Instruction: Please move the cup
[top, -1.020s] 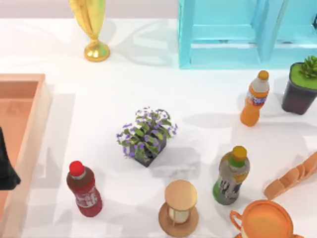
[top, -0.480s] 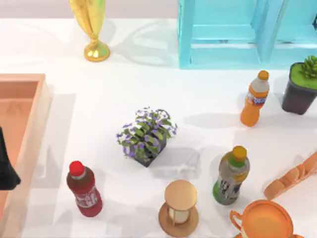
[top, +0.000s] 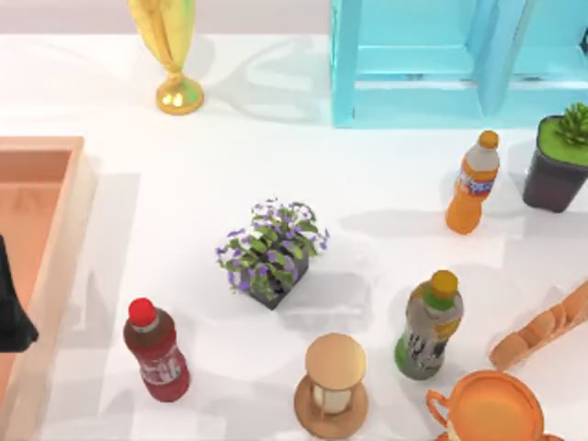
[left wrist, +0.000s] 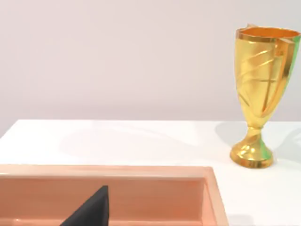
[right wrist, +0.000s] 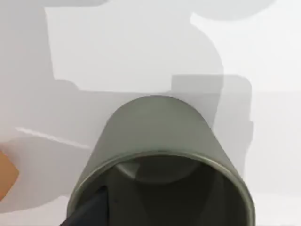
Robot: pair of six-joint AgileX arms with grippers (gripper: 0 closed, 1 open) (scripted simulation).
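While upright, the cup (top: 497,409) sits untouched.

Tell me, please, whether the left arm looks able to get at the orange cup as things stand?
Probably not easily: the left gripper sits over the wooden tray at the table's left edge, while the cup stands far right, beyond the hourglass.
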